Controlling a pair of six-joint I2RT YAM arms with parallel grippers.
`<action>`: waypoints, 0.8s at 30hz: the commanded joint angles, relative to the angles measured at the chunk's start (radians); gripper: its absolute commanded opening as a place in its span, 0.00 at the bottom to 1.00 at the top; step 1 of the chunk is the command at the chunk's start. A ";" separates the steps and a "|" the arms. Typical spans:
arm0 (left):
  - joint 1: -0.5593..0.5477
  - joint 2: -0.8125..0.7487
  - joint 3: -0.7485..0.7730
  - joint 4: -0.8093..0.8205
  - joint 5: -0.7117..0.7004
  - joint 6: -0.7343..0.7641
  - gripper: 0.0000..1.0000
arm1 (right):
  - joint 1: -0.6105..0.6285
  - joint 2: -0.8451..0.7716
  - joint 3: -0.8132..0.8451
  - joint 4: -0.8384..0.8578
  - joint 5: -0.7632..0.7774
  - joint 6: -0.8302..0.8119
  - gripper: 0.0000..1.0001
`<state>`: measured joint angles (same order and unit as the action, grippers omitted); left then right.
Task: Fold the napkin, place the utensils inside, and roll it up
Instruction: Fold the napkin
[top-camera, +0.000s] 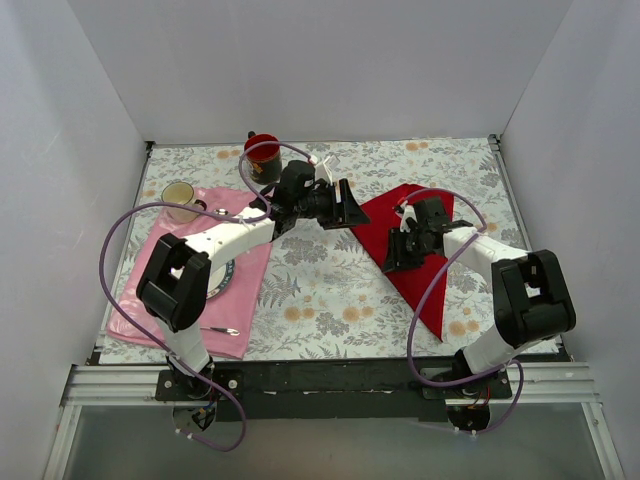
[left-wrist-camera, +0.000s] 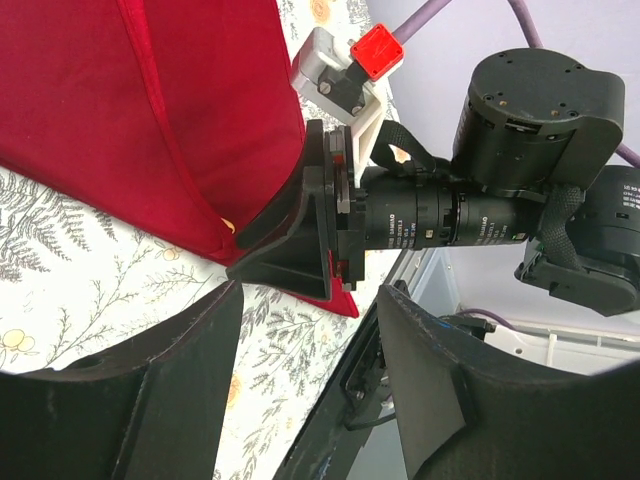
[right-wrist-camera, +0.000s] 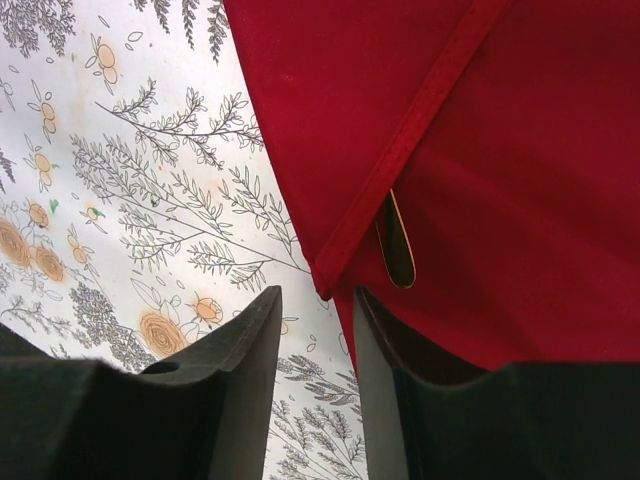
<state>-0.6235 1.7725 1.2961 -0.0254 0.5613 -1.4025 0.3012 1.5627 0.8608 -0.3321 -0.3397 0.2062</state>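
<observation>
The red napkin (top-camera: 425, 265) lies folded into a long triangle on the right half of the table. In the right wrist view a hemmed folded edge (right-wrist-camera: 410, 130) runs across it. The rounded tip of a gold utensil (right-wrist-camera: 397, 250) pokes out from under that fold; the rest is hidden. My right gripper (top-camera: 398, 250) sits low at the napkin's left edge. Its jaws (right-wrist-camera: 317, 292) stand a narrow gap apart, with tablecloth showing between them and the fold's corner just beyond the tips. My left gripper (top-camera: 350, 205) hovers open and empty beside the napkin's upper left corner (left-wrist-camera: 150, 120).
A pink placemat (top-camera: 190, 300) on the left carries a plate (top-camera: 222, 282) and a silver utensil (top-camera: 222, 329). A tan cup (top-camera: 180, 196) and a red mug (top-camera: 262, 156) stand at the back left. White walls enclose the floral tablecloth (top-camera: 320, 290).
</observation>
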 joint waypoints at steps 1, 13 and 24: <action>0.010 -0.058 -0.015 -0.004 0.026 0.004 0.56 | -0.004 0.026 0.017 0.038 0.001 -0.018 0.39; 0.025 -0.062 -0.017 -0.002 0.040 0.005 0.56 | -0.007 0.013 0.055 -0.024 0.062 -0.054 0.15; 0.028 -0.058 -0.017 -0.011 0.046 0.005 0.56 | -0.007 0.026 0.056 -0.035 0.091 -0.067 0.13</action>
<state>-0.5987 1.7725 1.2839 -0.0231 0.5930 -1.4117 0.3004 1.5951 0.8810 -0.3496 -0.2718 0.1555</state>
